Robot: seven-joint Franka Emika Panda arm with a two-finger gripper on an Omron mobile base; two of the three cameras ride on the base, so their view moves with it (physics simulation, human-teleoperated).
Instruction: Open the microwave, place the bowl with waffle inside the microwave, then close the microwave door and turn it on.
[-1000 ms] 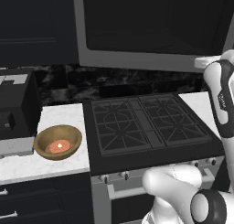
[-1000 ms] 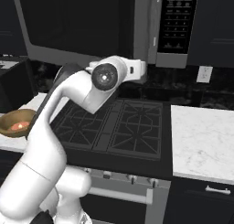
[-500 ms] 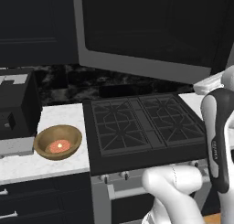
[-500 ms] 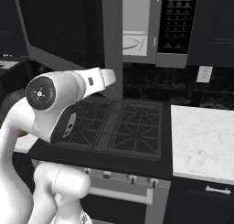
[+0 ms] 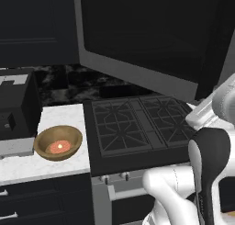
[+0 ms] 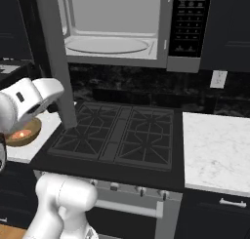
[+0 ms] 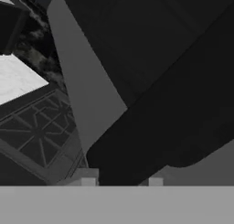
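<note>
The microwave door (image 6: 53,52) is seen swung wide open, its grey frame and dark glass (image 5: 151,36) standing out over the stove (image 6: 117,135). In the right base view the microwave (image 6: 117,28) is shown with its light grey interior exposed, a round turntable lying on its floor, and the black button panel (image 6: 188,23) set at its right.

In the hand view the pincer (image 7: 119,182) is seen close against the door — the grey frame edge (image 7: 77,90) rises just ahead of the fingertips (image 7: 87,181), and the dark glass lies ahead and to the right of them. Only the small tips are shown at the bottom of that view, with a gap between them; whether the pincer is open or closed on anything cannot be told. The door's black handle is seen between them.

The bowl (image 5: 58,142) is found on the white marble counter (image 5: 27,166), just beside the stove's left edge and well apart from the pincer, down and to the left of the door it faces. The waffle (image 5: 58,147) lies in the bowl's centre. A black box-like appliance (image 5: 16,107) stands just behind the bowl. In the right base view the bowl (image 6: 22,134) is partly hidden behind the white arm — only its near rim and orange centre are shown.
</note>
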